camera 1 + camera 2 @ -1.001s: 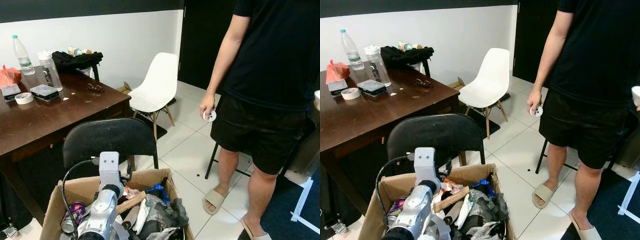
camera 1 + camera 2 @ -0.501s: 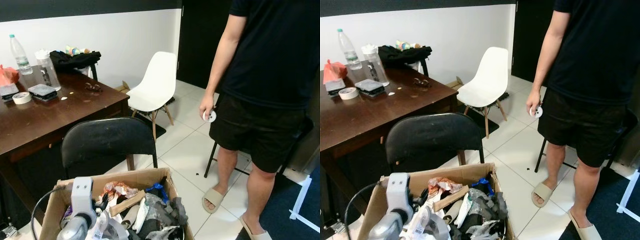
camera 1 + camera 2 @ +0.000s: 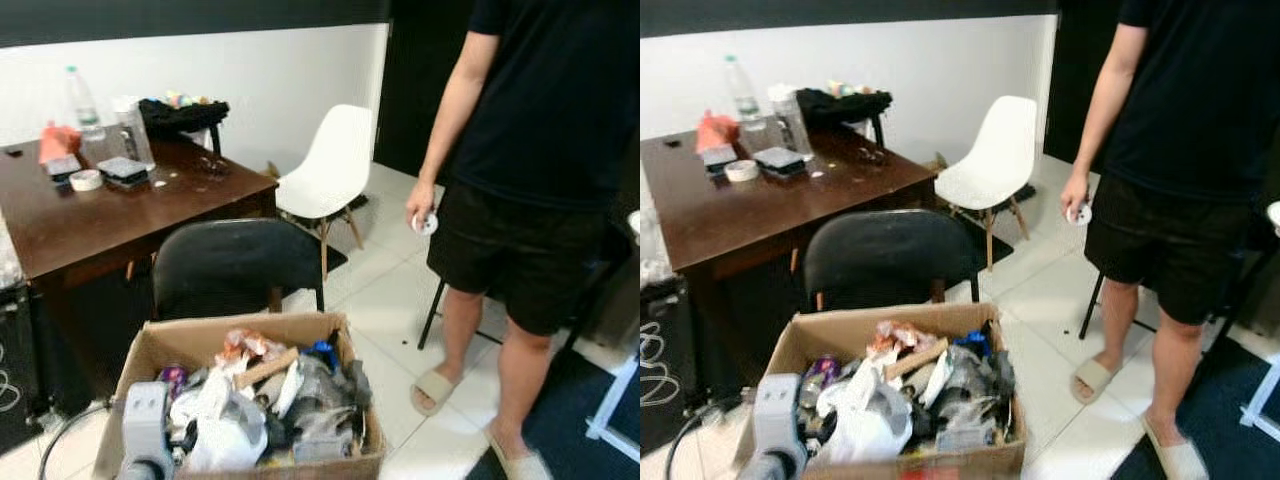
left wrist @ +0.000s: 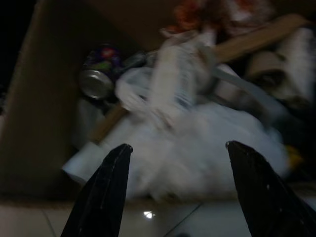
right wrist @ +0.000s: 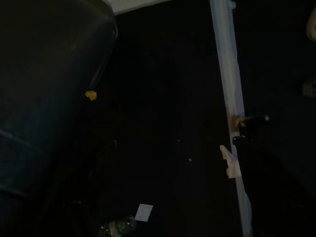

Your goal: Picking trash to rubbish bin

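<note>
A person [image 3: 540,150] in black stands on the right, a small white object [image 3: 425,222] in one hand. The brown table [image 3: 120,215] holds a bottle [image 3: 82,100] whose label is too blurred to read. On the black chair [image 3: 235,268] sits the cardboard box [image 3: 985,462], heaped with trash: a white bag [image 3: 872,418], a purple can [image 4: 101,69], no lettering legible. The left gripper [image 4: 180,190] hangs over the box's near edge, its 2 fingers spread wide, holding nothing. The right wrist view is dark; I cannot tell that gripper's state.
</note>
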{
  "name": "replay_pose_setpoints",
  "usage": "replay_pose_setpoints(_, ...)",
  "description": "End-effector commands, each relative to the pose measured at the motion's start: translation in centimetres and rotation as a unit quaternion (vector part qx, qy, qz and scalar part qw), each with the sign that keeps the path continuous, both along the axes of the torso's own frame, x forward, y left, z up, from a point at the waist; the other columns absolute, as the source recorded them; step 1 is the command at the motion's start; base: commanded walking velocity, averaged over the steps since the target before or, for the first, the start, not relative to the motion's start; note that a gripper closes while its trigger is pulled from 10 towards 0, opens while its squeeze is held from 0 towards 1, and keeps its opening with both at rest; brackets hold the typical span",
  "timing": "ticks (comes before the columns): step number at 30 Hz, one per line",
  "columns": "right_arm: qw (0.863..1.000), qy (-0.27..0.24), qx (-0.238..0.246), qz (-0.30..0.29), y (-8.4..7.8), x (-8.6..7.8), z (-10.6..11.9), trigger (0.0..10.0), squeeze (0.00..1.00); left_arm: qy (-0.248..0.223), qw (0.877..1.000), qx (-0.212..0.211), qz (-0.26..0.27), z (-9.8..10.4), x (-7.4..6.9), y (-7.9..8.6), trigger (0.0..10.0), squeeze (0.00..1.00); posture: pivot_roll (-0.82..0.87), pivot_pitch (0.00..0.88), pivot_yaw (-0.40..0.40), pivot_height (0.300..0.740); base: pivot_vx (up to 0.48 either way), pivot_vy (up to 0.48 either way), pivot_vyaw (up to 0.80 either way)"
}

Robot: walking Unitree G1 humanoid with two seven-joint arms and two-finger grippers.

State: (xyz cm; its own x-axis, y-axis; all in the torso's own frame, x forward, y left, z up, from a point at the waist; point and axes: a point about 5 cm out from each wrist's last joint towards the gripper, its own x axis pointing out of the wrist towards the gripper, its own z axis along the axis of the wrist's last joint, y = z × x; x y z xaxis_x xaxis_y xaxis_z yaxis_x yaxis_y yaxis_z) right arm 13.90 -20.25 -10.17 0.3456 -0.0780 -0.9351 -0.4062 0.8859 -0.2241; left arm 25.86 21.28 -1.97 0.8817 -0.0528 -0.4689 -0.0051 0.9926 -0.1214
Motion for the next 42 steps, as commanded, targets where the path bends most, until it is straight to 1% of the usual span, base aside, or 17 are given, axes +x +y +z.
replay_pose_setpoints(1, 1.000, 0.010, 0.016, 0.006, 1.1, -0.5, -0.3, 10.0, 0.00, -0.002, 1.000, 0.009, -0.004, 0.1, 0.0, 0.1, 10.0, 0.00, -0.04, 0.068, 0.030, 0.740, -0.409, 0.000, 0.00)
replay_pose_setpoints(11, 1.000, 0.012, 0.014, 0.005, 0.8, -0.7, -0.4, 10.0, 0.00, 0.011, 1.000, 0.018, -0.015, -0.6, -0.7, -0.1, 10.0, 0.00, -0.04, 0.074, 0.032, 0.740, -0.406, 0.000, 0.00)
replay_pose_setpoints(15, 1.000, 0.013, 0.014, 0.006, 0.8, -0.8, -0.4, 10.0, 0.00, 0.031, 0.999, 0.032, -0.020, -1.3, -1.6, 0.3, 10.0, 0.00, -0.04, 0.075, 0.032, 0.740, -0.405, 0.000, 0.00)
replay_pose_setpoints(18, 1.000, 0.014, 0.015, 0.007, 0.8, -0.9, -0.4, 10.0, 0.00, 0.065, 0.996, 0.048, -0.023, -2.4, -3.1, 0.7, 10.0, 0.00, -0.04, 0.078, 0.032, 0.740, -0.403, 0.000, 0.00)
replay_pose_setpoints(21, 1.000, 0.014, 0.015, 0.008, 0.8, -0.9, -0.4, 10.0, 0.00, 0.074, 0.996, 0.049, -0.026, -2.7, -3.7, 0.8, 10.0, 0.00, -0.04, 0.077, 0.031, 0.740, -0.349, 0.000, 0.00)
replay_pose_setpoints(22, 1.000, 0.014, 0.015, 0.008, 0.8, -0.9, -0.4, 10.0, 0.00, 0.086, 0.994, 0.056, -0.028, -3.2, -4.4, 1.1, 10.0, 0.00, -0.04, 0.077, 0.030, 0.740, 0.000, 0.000, 0.00)
replay_pose_setpoints(23, 1.000, 0.014, 0.015, 0.008, 0.8, -0.9, -0.4, 10.0, 0.00, 0.086, 0.994, 0.056, -0.028, -3.2, -4.4, 1.1, 10.0, 0.00, -0.04, 0.077, 0.030, 0.740, 0.000, 0.000, 0.00)
replay_pose_setpoints(25, 1.000, 0.015, 0.014, 0.009, 0.8, -0.9, -0.4, 10.0, 0.00, 0.122, 0.991, 0.061, -0.012, -4.2, -6.2, 1.7, 10.0, 0.00, -0.04, 0.074, 0.028, 0.740, 0.000, 0.000, 0.00)
replay_pose_setpoints(26, 1.000, 0.015, 0.014, 0.009, 0.8, -0.9, -0.4, 10.0, 0.00, 0.122, 0.991, 0.061, -0.012, -4.2, -6.2, 1.7, 10.0, 0.00, -0.04, 0.074, 0.028, 0.740, 0.000, 0.000, 0.00)
replay_pose_setpoints(28, 1.000, 0.015, 0.013, 0.010, 0.8, -0.9, -0.4, 10.0, 0.00, 0.167, 0.983, 0.069, 0.001, -5.3, -8.2, 2.3, 10.0, 0.00, -0.04, 0.074, 0.028, 0.740, 0.000, 0.000, 0.00)
replay_pose_setpoints(29, 1.000, 0.015, 0.013, 0.010, 0.8, -0.9, -0.4, 10.0, 0.00, 0.167, 0.983, 0.069, 0.001, -5.3, -8.2, 2.3, 10.0, 0.00, -0.04, 0.074, 0.028, 0.740, 0.000, 0.000, 0.00)
replay_pose_setpoints(30, 1.000, 0.015, 0.013, 0.010, 0.8, -0.9, -0.4, 10.0, 0.00, 0.190, 0.979, 0.074, 0.004, -5.8, -9.2, 2.4, 10.0, 0.00, -0.03, 0.070, 0.029, 0.740, 0.000, 0.000, 0.00)
replay_pose_setpoints(31, 1.000, 0.015, 0.013, 0.010, 0.8, -0.9, -0.4, 10.0, 0.00, 0.190, 0.979, 0.074, 0.004, -5.8, -9.2, 2.4, 10.0, 0.00, -0.03, 0.070, 0.029, 0.740, 0.000, 0.000, 0.00)
replay_pose_setpoints(34, 1.000, 0.014, 0.013, 0.013, 0.9, -0.8, -0.4, 10.0, 0.00, 0.244, 0.966, 0.079, 0.015, -7.0, -11.8, 2.6, 10.0, 0.00, -0.03, 0.066, 0.031, 0.740, 0.000, -0.331, 0.00)
replay_pose_setpoints(35, 1.000, 0.014, 0.013, 0.013, 0.9, -0.8, -0.4, 10.0, 0.00, 0.244, 0.966, 0.079, 0.015, -7.0, -11.8, 2.6, 10.0, 0.00, -0.03, 0.066, 0.031, 0.740, 0.000, -0.401, 0.00)
replay_pose_setpoints(36, 1.000, 0.013, 0.014, 0.015, 1.0, -0.7, -0.4, 10.0, 0.00, 0.271, 0.959, 0.078, 0.022, -7.5, -13.3, 2.6, 10.0, 0.00, -0.03, 0.065, 0.033, 0.740, 0.000, -0.420, 0.00)
replay_pose_setpoints(42, 1.000, 0.013, 0.012, 0.023, 1.1, -0.6, -0.3, 10.0, 0.00, 0.299, 0.951, 0.076, 0.029, -8.1, -15.0, 2.6, 10.0, 0.00, -0.02, 0.062, 0.035, 0.740, 0.000, -0.423, 0.00)
